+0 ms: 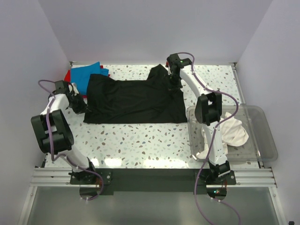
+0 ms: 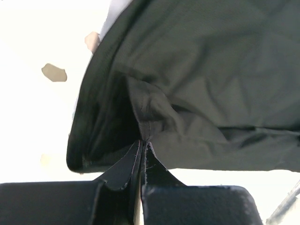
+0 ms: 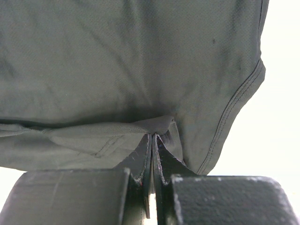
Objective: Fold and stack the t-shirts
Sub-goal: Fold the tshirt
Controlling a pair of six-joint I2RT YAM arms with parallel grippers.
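Observation:
A plain black t-shirt (image 1: 133, 101) lies spread across the middle of the table. My left gripper (image 1: 79, 105) is shut on a pinch of its left edge, and the black cloth (image 2: 197, 84) fills the left wrist view above the fingertips (image 2: 143, 143). At the far right corner, my right gripper (image 1: 175, 83) is shut on a fold of the same shirt (image 3: 140, 56), near a stitched hem. A bright blue t-shirt (image 1: 89, 72) and a red t-shirt (image 1: 68, 76) lie bunched at the back left. A white t-shirt (image 1: 234, 131) sits in the bin.
A clear plastic bin (image 1: 262, 140) stands at the right edge of the table, beside the right arm. The speckled tabletop (image 1: 140, 140) shows in front of the black shirt. White walls close in the back and both sides.

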